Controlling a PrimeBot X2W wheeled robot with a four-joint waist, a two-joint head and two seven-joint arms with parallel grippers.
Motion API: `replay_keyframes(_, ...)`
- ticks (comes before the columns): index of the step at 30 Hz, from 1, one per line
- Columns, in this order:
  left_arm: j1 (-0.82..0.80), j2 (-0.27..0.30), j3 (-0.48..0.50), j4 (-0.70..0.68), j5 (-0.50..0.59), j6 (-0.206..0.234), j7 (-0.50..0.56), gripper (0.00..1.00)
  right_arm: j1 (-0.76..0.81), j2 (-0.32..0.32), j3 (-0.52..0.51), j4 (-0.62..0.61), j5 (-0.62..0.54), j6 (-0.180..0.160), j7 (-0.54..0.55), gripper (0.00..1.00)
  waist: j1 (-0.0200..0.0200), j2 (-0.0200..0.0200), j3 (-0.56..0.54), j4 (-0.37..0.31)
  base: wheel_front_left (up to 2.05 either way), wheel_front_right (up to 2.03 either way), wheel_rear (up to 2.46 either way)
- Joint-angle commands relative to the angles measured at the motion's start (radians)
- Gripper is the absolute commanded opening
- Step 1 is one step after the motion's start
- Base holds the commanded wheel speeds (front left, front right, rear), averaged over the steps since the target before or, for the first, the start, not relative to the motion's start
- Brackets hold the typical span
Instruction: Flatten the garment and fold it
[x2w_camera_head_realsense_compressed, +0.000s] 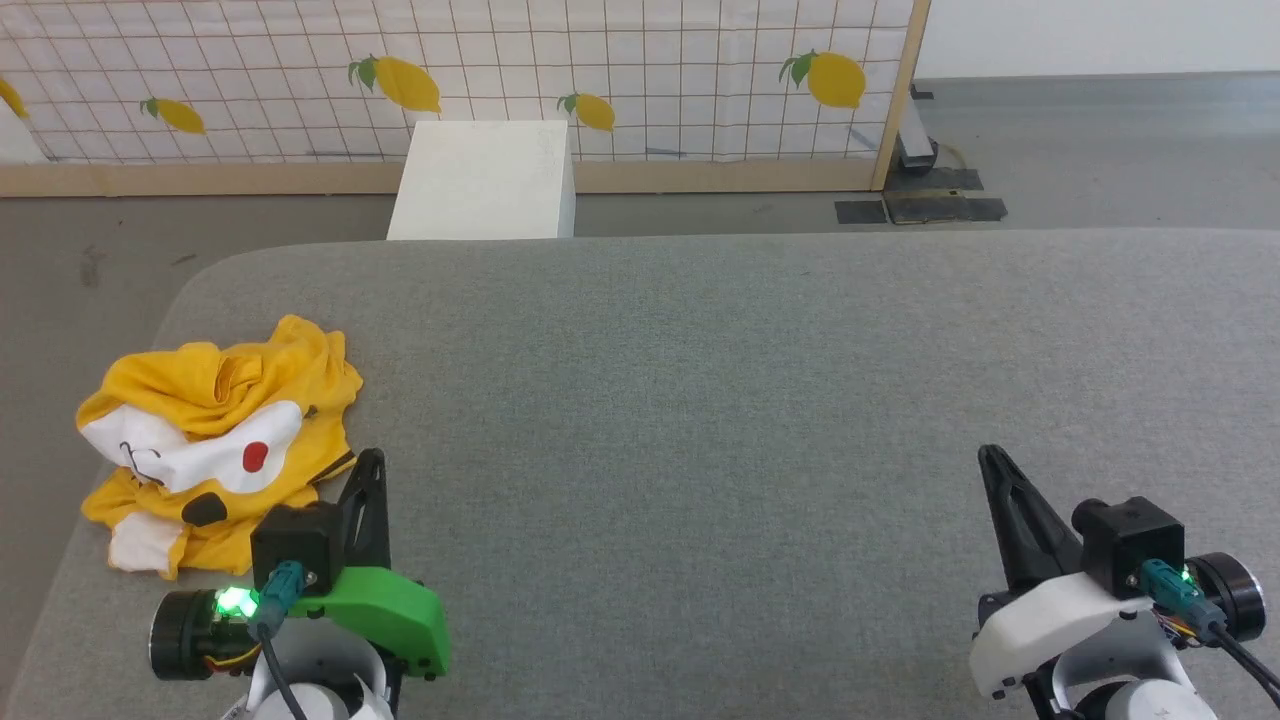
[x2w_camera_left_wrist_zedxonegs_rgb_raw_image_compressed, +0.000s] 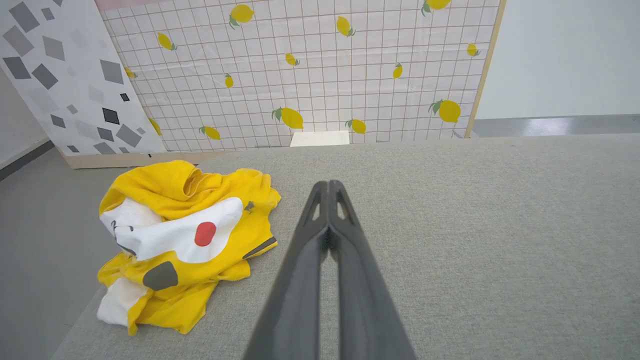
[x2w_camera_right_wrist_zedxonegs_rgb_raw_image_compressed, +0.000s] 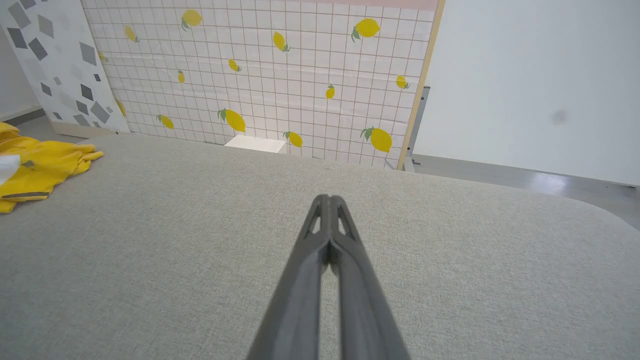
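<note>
Black fingers of the left gripper: pressed together along their length, tips meeting, nothing between them; poised well above the grey padded table and pointing away from the robot; a resting pose by the look of it, since nothing is gripped; the right gripper: likewise closed tip to tip and empty, hovering over bare cloth on the table's right side, well apart from the work; the garment: yellow T-shirt, crumpled in a heap at the table's left edge, just beyond and to the left of the left gripper, not touched by it; its outer folds reach the edge (whether any part hangs over cannot be told); printed side partly upward, showing white patches, a red dot, a black dot and black lines; sleeves and hem lost among the folds; judgement: flattening not yet begun; the heap lies nearest the left arm, which suggests that arm would go first, while the right would have to cross most of the table to help spread it; both pairs of fingers would need to part before any pinch; beyond the table: a white box on the floor, set against a lemon-print grid panel.
</note>
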Motion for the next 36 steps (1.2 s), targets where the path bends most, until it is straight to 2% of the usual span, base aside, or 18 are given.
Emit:
replay_keyframes(1,0.000,0.000,0.000,0.000,0.000,0.000,0.000,1.00,0.000,0.000,0.000,0.000,0.000,0.000,0.000,1.00,0.0000,0.0000,0.000,0.000,0.00,0.00,0.00)
replay_keyframes(20,-0.017,0.001,-0.022,0.038,-0.011,0.015,-0.026,1.00,-0.005,0.000,-0.014,0.013,0.006,0.000,-0.019,1.00,0.0000,0.0000,-0.006,0.018,0.00,0.00,0.00)
replay_keyframes(36,-0.031,0.013,-0.029,0.071,-0.029,0.040,-0.057,1.00,-0.011,0.000,-0.023,0.029,0.017,0.000,-0.044,1.00,0.0000,0.0000,-0.011,0.099,0.00,0.00,0.00)
